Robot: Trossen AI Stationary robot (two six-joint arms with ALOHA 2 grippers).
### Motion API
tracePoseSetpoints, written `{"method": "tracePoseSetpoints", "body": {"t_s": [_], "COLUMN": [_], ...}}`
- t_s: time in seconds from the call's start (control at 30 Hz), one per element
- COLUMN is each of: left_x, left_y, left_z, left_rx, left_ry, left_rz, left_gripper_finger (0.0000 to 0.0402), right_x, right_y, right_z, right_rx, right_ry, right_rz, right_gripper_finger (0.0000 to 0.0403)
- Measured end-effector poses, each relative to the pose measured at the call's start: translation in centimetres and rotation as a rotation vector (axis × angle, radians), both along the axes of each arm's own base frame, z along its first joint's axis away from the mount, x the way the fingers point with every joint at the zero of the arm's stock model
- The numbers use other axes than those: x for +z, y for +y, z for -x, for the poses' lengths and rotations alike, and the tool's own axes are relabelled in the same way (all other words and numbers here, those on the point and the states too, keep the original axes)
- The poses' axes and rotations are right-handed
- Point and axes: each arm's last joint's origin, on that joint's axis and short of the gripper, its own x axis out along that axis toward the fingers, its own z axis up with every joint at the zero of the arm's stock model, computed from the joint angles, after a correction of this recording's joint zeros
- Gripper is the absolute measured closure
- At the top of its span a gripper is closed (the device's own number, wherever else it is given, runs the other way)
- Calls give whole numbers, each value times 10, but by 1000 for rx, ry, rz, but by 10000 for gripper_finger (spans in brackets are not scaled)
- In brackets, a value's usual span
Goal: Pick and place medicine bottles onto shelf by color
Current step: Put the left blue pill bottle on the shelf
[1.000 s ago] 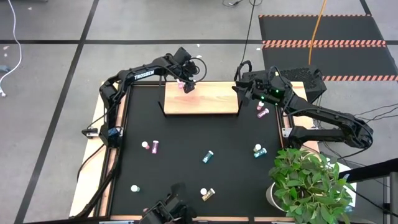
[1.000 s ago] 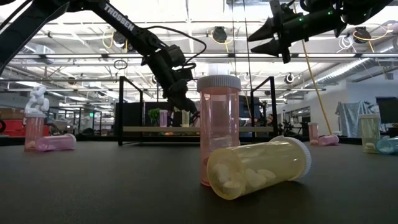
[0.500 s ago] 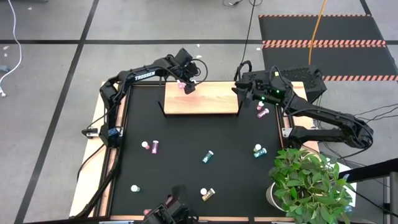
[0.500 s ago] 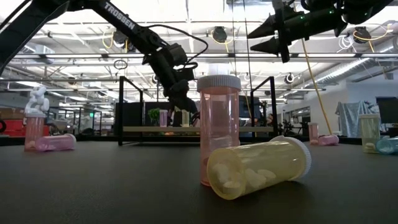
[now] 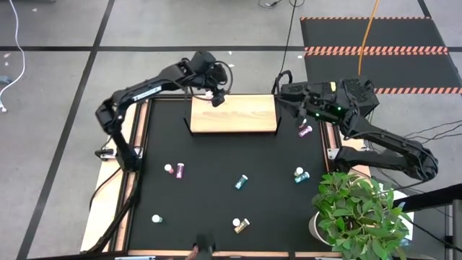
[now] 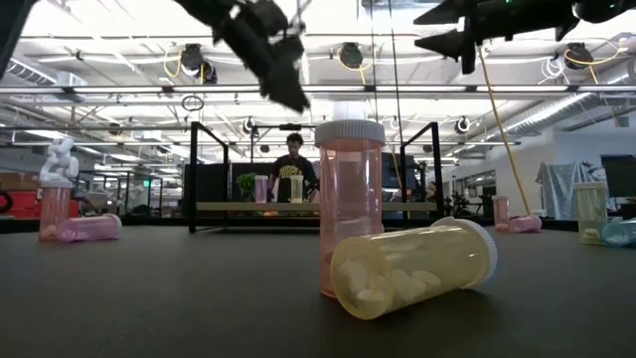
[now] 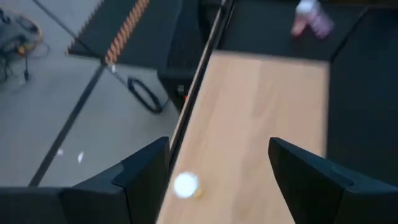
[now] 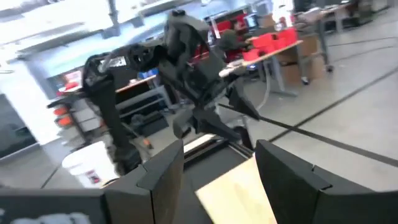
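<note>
- We see the left tool above the far-left corner of the flat light-wood shelf with thin black brackets, its two dark fingers spread apart with nothing between them.
- In the left wrist view a small white-capped bottle stands on the shelf board just below the tool, near the shelf's far edge.
- We find the right tool raised beyond the far-right corner of the shelf, its fingers apart and empty.
- A pink bottle with a white cap lies on its side on the black table, just right of the shelf.
- Two pink white-capped bottles sit together on the left part of the table, one upright and one lying.
- A teal-blue bottle lies near the table's middle, and a teal pair sits to its right, close to the leafy green potted plant.
- Near us, a yellow-gold bottle lies on its side touching an upright pink bottle.
- One more white-capped bottle stands alone at the near left.
- Beyond the table, a person in dark clothing stands in the room.
</note>
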Motion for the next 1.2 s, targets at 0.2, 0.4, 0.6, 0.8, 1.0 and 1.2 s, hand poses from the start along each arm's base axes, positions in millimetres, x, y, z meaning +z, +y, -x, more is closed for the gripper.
{"method": "tracePoseSetpoints", "body": {"t_s": [0.2,0.4,0.6,0.8,1.0,1.2], "left_x": [37,37,1,-48,-92,-137], "left_y": [-69,-147,-205,-239,-244,-244], "left_z": [0,-23,-56,-90,-109,-125], "left_rx": [12,72,232,208,164,168], "left_ry": [-44,-101,-79,13,132,225], "left_rz": [-5,198,398,535,560,635], "left_gripper_finger": [126,126,126,126,126,126], "right_x": [-1,-15,-26,-40,-41,-43], "right_y": [14,39,55,69,94,114], "right_z": [-6,-24,-36,-44,-49,-49], "right_rx": [150,310,320,311,357,227], "right_ry": [9,125,178,262,257,213], "right_rz": [-5,-37,-165,-364,-504,-660], "right_gripper_finger": [209,209,209,209,209,209]}}
